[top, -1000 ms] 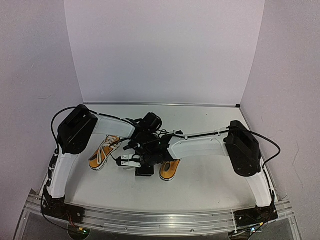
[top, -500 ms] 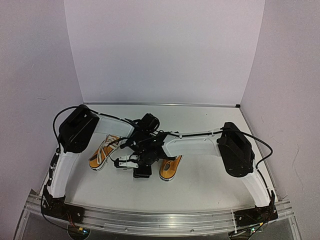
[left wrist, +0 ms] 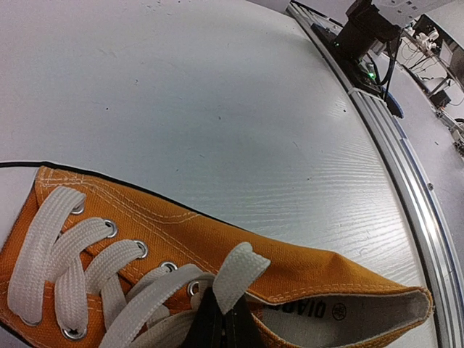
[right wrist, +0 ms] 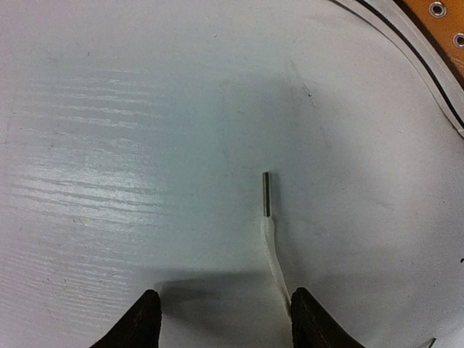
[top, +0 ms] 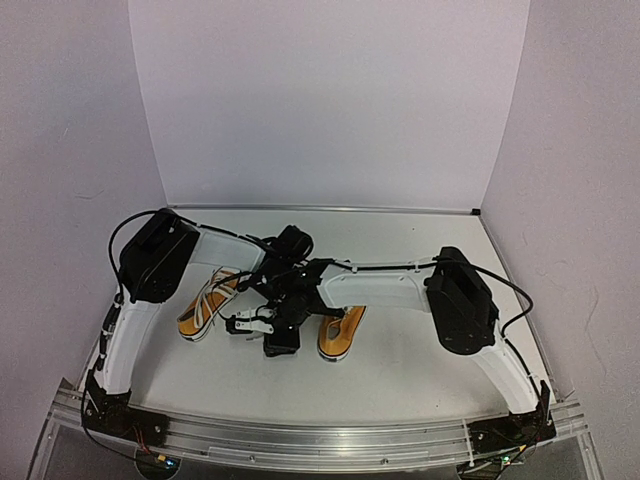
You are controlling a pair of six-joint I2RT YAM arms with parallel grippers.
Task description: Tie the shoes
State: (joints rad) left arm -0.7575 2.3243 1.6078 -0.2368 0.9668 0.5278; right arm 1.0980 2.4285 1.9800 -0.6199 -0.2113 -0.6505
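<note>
A loose lace end (right wrist: 272, 239), capped by its aglet (right wrist: 267, 194), lies flat on the tabletop (right wrist: 109, 145), its long axis running straight away from the right tool (right wrist: 226, 310). That tool's fingers (right wrist: 308, 319) are spread wide. The lace trails back between them off-centre, close beside one finger and well apart from the other, with the aglet pointing ahead of the gap. By this view, a grasp would call for a small sideways shift before the descent. The orange shoe (left wrist: 304, 272) lies with its heel opening toward the metal rail (left wrist: 406, 167). Above its upper eyelets the left tool (left wrist: 221, 328), pressed together, pinches a lace loop (left wrist: 238, 270). From overhead, the two shoes (top: 207, 308) sit apart near mid-tabletop, one partly under the crossed arms (top: 380, 285). The right arm is judged the nearer to the free end.
</note>
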